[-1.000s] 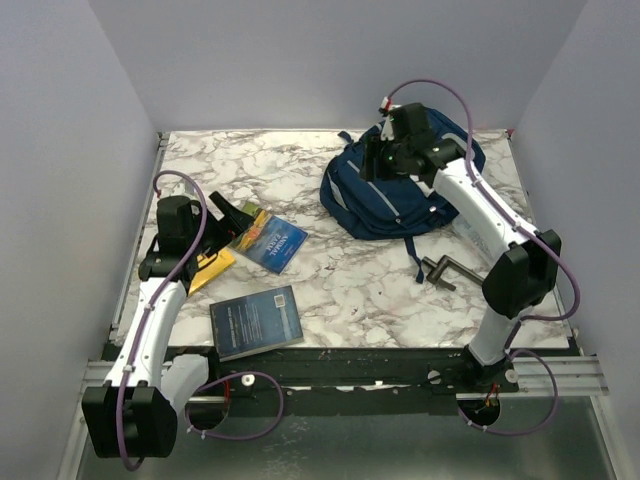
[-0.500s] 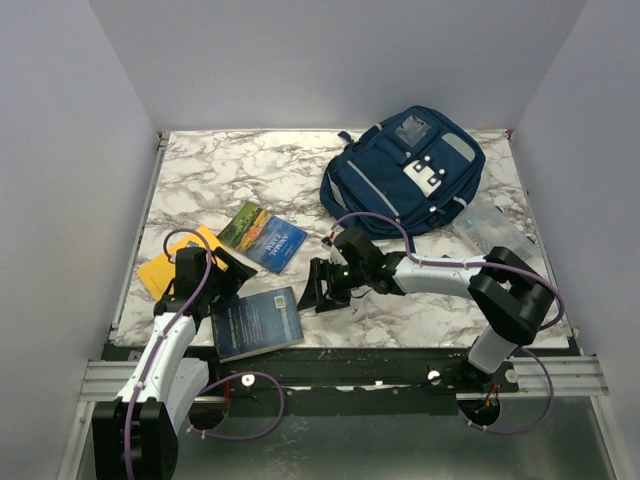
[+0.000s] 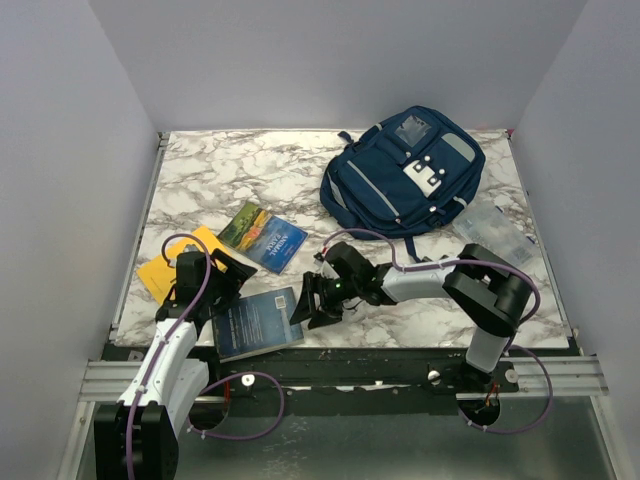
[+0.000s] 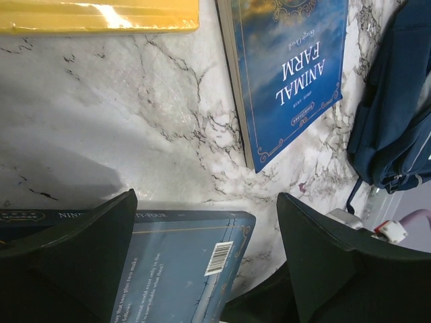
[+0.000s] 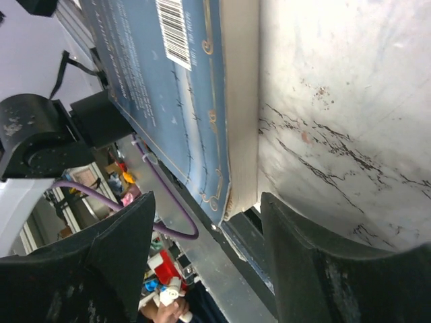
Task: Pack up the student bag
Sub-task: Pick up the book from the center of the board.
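Note:
The student bag (image 3: 405, 180), navy with grey stripes and white buckle clips, lies zipped at the back right; its edge shows in the left wrist view (image 4: 397, 121). A dark blue book (image 3: 258, 322) lies at the table's front edge. My left gripper (image 3: 232, 275) is open just behind that book's far edge, whose back cover (image 4: 168, 262) shows between the jaws (image 4: 202, 222). My right gripper (image 3: 308, 302) is open at the book's right side, its jaws (image 5: 209, 235) straddling the book's front corner (image 5: 236, 195) without closing on it.
An Animal Farm book (image 3: 265, 237) lies mid-left, also in the left wrist view (image 4: 289, 67). A yellow notebook (image 3: 160, 272) lies beside my left arm. A clear pencil case (image 3: 497, 232) lies right of the bag. The table edge and metal rail (image 3: 350, 365) run just below the dark blue book.
My right gripper left the bag, swung down to the front and closed in on the dark blue book's right side. My left gripper moved from the yellow notebook towards the book.

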`<state>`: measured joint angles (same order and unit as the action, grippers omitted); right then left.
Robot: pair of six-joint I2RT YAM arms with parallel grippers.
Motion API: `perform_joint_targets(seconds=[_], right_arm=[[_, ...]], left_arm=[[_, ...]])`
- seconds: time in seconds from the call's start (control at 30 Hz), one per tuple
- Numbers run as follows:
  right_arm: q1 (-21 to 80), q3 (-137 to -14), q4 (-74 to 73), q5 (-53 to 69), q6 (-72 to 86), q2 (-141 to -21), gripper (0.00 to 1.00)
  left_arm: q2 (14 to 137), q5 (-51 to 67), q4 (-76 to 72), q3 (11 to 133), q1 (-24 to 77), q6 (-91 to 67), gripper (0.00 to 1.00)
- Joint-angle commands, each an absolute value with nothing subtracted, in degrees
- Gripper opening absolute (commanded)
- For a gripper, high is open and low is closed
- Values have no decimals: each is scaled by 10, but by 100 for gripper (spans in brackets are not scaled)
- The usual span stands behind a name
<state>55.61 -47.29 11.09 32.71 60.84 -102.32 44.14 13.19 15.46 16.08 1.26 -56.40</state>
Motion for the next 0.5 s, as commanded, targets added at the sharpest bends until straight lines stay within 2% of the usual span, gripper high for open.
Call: perform_joint_targets(seconds=[0.0,0.23,0.47], right_arm=[[572,-484,130,372,618,-1053,65],[576,-483,187,405,654,-1066,54],[576,-479,250,403,711,-1067,49]], left_arm=[[443,134,186,141,18,-574,87],[439,134,186,136,18,-576,87],[437,137,186,137,19,-571,87]])
